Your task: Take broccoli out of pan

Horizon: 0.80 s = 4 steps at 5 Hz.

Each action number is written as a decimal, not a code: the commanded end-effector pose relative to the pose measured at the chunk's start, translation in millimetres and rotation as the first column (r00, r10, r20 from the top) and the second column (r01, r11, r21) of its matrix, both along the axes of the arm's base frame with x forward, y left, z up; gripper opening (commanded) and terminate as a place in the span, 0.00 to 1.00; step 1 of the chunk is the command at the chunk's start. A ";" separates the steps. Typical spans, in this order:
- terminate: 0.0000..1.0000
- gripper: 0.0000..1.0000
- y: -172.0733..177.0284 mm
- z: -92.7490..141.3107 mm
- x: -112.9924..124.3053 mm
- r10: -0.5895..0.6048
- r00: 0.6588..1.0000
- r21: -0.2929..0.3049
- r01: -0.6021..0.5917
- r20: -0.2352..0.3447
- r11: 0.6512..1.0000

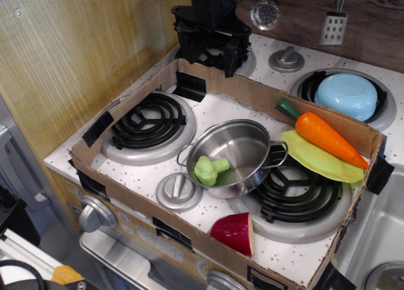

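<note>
— Stainless steel is what the pan is made of?
— Yes; a shiny round pot with two thin wire loop handles is seen tilted on the near right burner of a toy stove, its left edge hanging over toward a grey knob.
— And where is the broccoli found?
— It is held inside the pan, against the near left wall, with its bumpy light-green head to the left and its short stem pointed right.
— What is shown of the gripper?
— A black gripper is seen at the far edge, above the far left burner, well apart from the pan. Its jaws are spread; nothing is seen pinched between them.
— What else is set out?
— A cardboard wall is taped around the near burners. An orange carrot is laid across a yellow-green plate just right of the pan. A light-blue bowl is turned upside down on the far right burner, and a red wedge-shaped toy is placed near the front wall.
</note>
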State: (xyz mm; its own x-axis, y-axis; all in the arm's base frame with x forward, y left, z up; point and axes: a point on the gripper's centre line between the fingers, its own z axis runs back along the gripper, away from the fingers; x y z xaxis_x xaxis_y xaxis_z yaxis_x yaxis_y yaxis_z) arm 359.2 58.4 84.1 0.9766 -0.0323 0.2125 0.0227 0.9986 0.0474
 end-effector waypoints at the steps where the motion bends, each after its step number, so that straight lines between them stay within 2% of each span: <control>1: 0.00 1.00 0.0 0.0 0.0 0.000 1.000 0.000 0.000 0.000 1.000; 2: 0.00 1.00 -11.1 31.2 -15.0 -0.070 0.997 0.065 0.069 0.020 0.996; 3: 0.00 1.00 -16.7 52.4 -26.5 -0.137 0.990 0.115 0.140 -0.029 0.983; 4: 0.00 1.00 -27.5 61.8 -38.0 -0.151 0.987 0.126 0.158 -0.061 0.979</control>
State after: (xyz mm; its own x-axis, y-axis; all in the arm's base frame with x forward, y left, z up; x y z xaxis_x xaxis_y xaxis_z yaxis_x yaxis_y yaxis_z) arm 316.6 26.8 126.4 0.9698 -0.2256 0.0926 0.2115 0.9671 0.1412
